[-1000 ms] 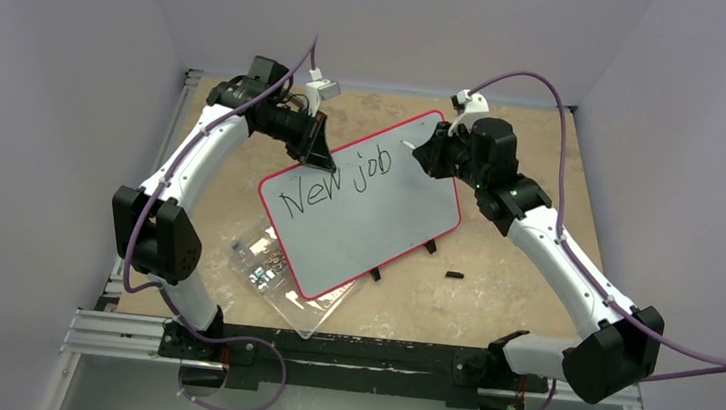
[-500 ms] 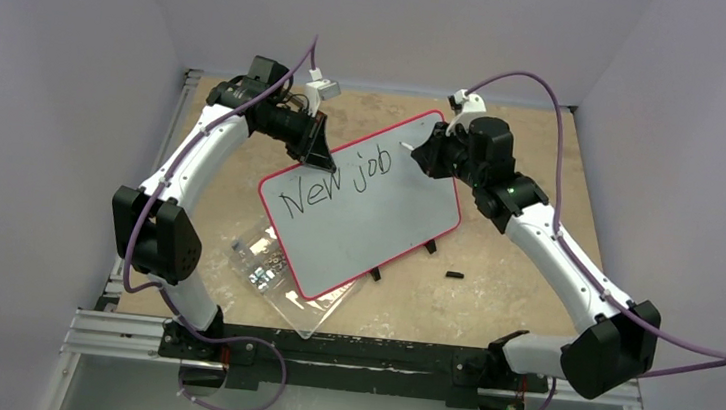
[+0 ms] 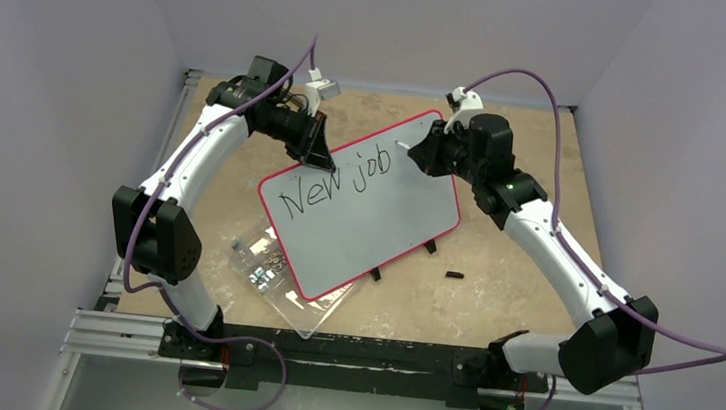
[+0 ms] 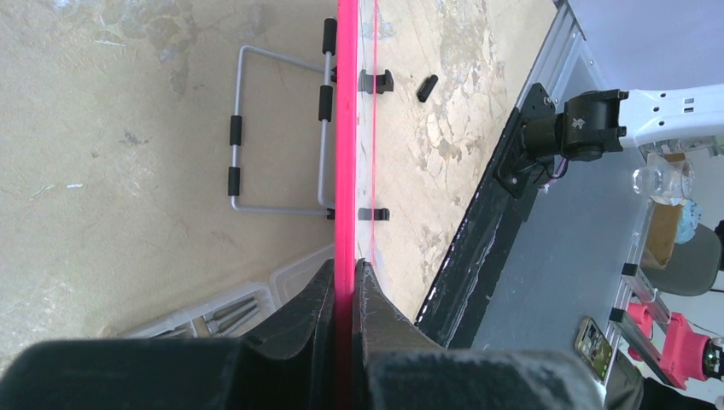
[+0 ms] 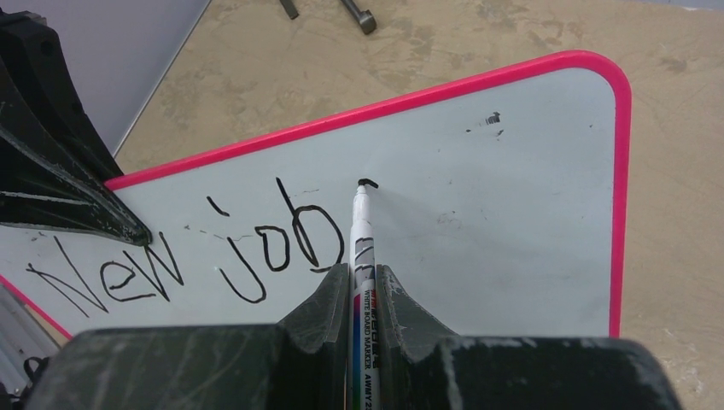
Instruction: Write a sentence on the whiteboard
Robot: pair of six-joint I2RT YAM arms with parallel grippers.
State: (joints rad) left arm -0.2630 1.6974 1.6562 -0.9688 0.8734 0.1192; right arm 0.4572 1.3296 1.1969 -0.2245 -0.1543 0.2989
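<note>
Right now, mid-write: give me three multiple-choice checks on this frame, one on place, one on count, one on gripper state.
1. Where is the tip of the marker?
A. On the whiteboard, just right of "job"
B. Below "New"
C. On the table, off the board

2. How many full words does the sentence have so far?
A. One
B. Two
C. Four

3. What is the left gripper doing?
A. Open above the board
B. Shut on the board's red rim
C. Shut on a pen

Answers:
1 A: the right gripper holds the marker with its tip at a short stroke just past the "b".
2 B: only "New" and "job" can be read.
3 B: in the left wrist view its jaws pinch the rim from both sides.
</note>
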